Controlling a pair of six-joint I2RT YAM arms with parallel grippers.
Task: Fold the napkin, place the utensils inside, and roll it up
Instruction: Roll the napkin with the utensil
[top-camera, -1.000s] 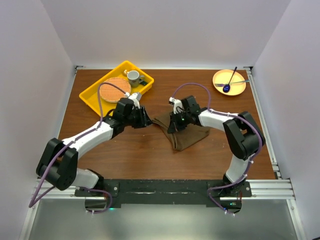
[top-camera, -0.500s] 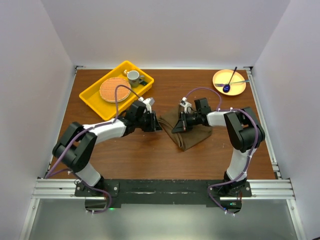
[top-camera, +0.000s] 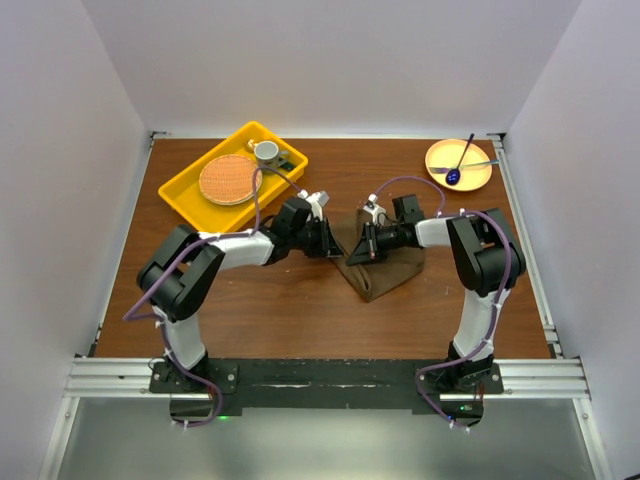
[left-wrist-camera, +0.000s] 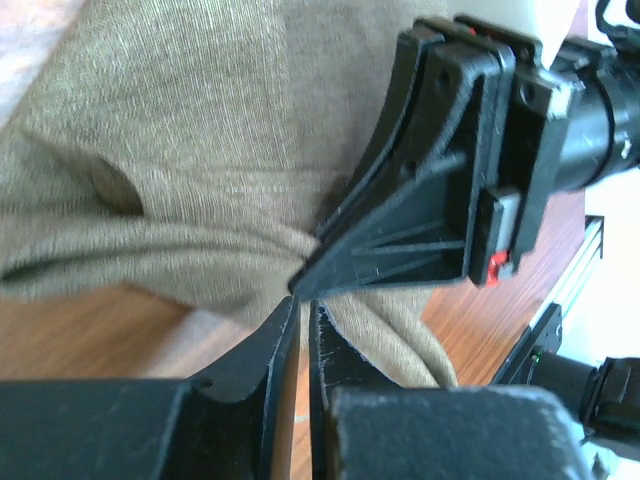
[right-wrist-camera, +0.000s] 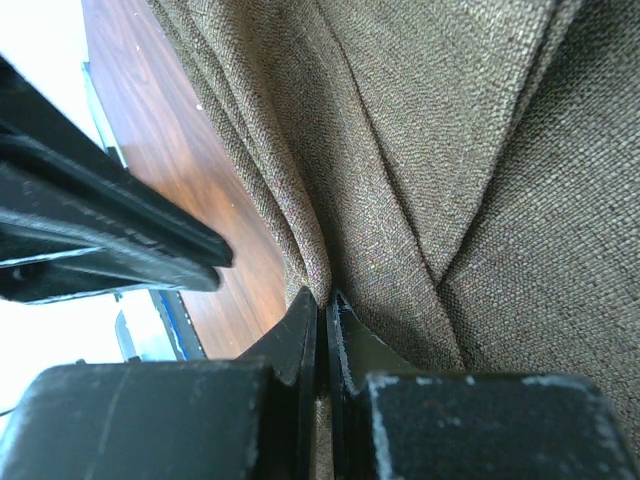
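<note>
Napkin crumpled mid-frame in the top view. Right gripper clenched on a napkin fold. Left gripper at its edge, jaws a slit apart; you cannot tell if cloth's caught.

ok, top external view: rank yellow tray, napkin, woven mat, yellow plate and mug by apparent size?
1. yellow tray
2. napkin, bunched and partly covered
3. woven mat and yellow plate: they look about alike, so not ranked
4. mug
</note>
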